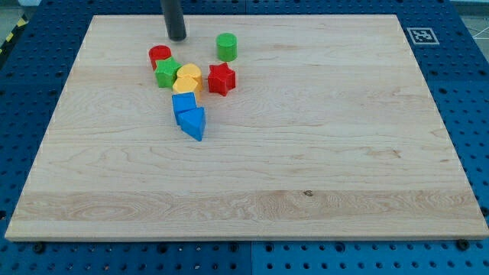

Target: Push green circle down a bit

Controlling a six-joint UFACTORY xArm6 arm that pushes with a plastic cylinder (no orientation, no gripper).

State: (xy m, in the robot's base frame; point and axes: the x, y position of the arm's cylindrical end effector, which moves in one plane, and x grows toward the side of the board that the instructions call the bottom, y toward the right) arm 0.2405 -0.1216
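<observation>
The green circle (226, 46), a short green cylinder, stands near the view's top, left of centre, apart from the other blocks. My tip (177, 37) rests on the board to its left, about a block's width away, slightly higher in the view. Below my tip lies a cluster: a red circle (160, 55), a green star (167, 73), two yellow blocks (187, 79) and a red star (221, 79). The red star sits just below the green circle with a small gap.
A blue block (183, 104) and a blue triangle (193, 123) lie below the cluster, touching each other. The wooden board (306, 153) lies on a blue pegboard table. A fiducial tag (421, 35) marks the board's top right corner.
</observation>
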